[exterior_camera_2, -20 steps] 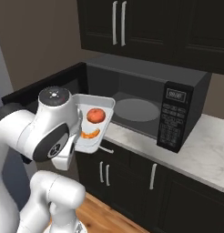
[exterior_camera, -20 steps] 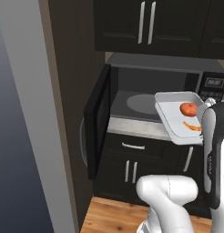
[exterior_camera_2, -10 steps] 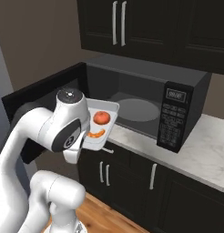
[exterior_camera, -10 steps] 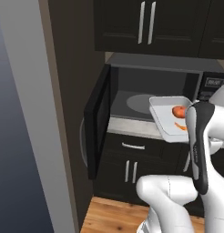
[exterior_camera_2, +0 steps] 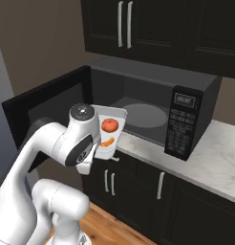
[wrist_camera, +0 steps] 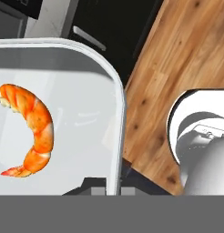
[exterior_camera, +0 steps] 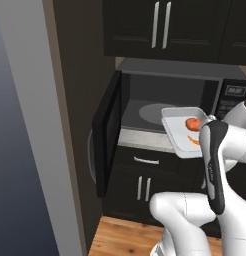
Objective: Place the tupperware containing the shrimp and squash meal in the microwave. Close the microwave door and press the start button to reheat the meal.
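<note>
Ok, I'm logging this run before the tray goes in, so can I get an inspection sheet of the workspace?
Surface: pale stone counter under the microwave; wood floor below.
Job's things: tupperware held level in front of the open microwave, not yet inside; shrimp and round red-orange squash in it. Microwave door swung wide open to the left.
Clutter: nothing seen.
Grippers: gripper shut on the tupperware's rim.
Cables: nothing seen.
Surroundings: dark cabinets above and below; tall grey panel at left.
</note>
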